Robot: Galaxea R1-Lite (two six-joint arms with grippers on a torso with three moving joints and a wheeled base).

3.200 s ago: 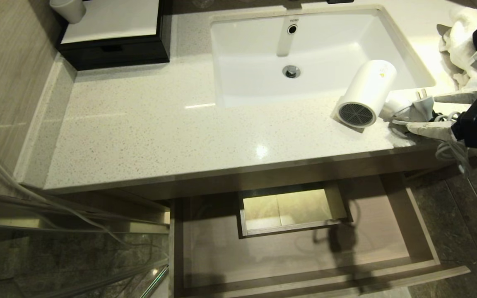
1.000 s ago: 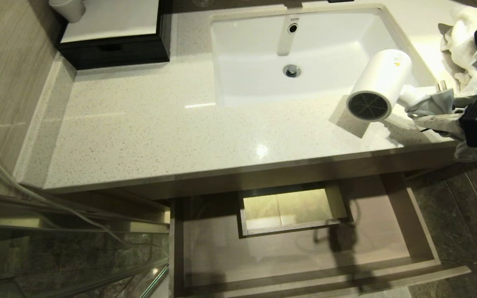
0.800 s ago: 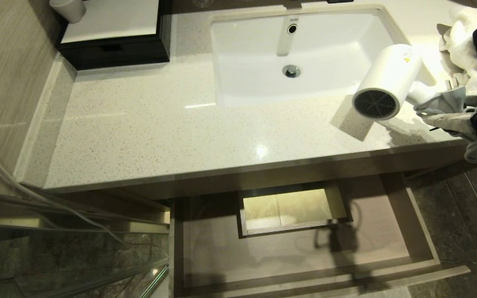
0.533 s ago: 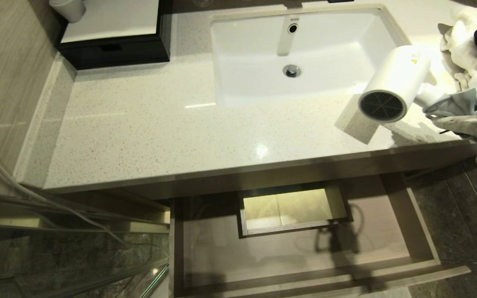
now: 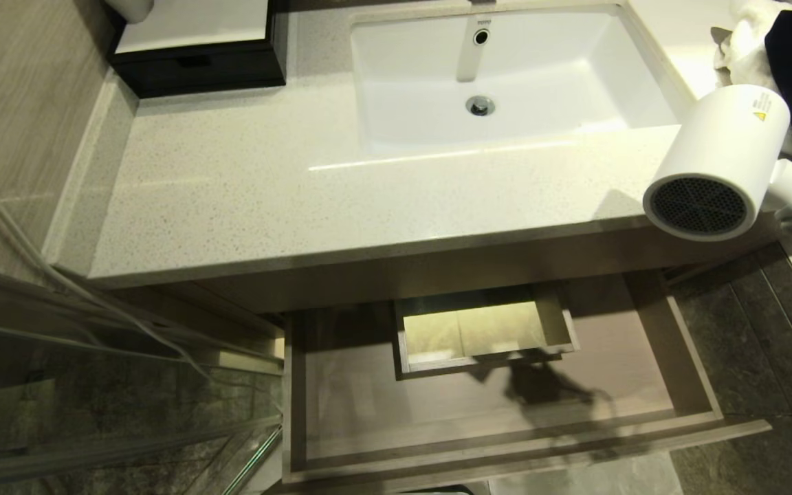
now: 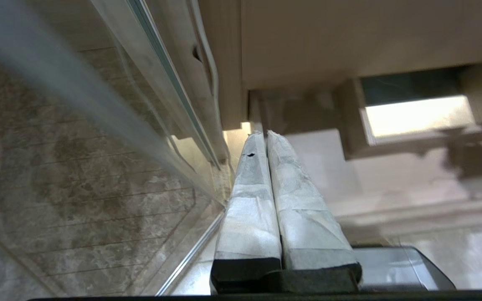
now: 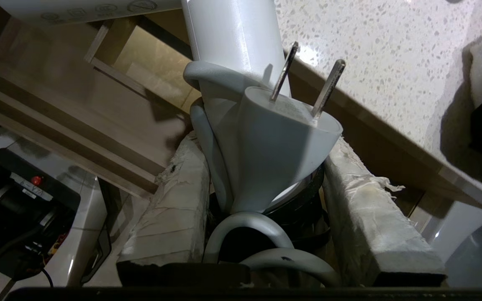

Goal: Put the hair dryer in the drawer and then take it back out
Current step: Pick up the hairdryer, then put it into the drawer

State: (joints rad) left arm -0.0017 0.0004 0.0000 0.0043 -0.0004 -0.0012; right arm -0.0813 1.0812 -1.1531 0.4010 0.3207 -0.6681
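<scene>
The white hair dryer (image 5: 719,161) hangs in the air over the counter's front right corner, with its dark rear grille facing forward. My right gripper (image 7: 264,142) is shut on the dryer's handle (image 7: 234,37), with the white plug (image 7: 283,133) and the bundled cord between its taped fingers. It is almost out of the head view at the right edge. The wood-grain drawer (image 5: 382,405) stands pulled open below the counter, with nothing lying in it. My left gripper (image 6: 265,136) is shut and holds nothing, parked low beside the glass door.
The speckled counter (image 5: 265,199) holds a white sink (image 5: 540,89), a black box (image 5: 196,65) at the back left, and a towel with dark cloth (image 5: 746,38) at the back right. A boxed cutout (image 5: 478,330) sits at the drawer's rear. A glass door (image 5: 93,399) stands left.
The hair dryer has risen off the counter and travelled right and toward the counter's front edge in my right gripper. The head view has shifted as my torso moved.
</scene>
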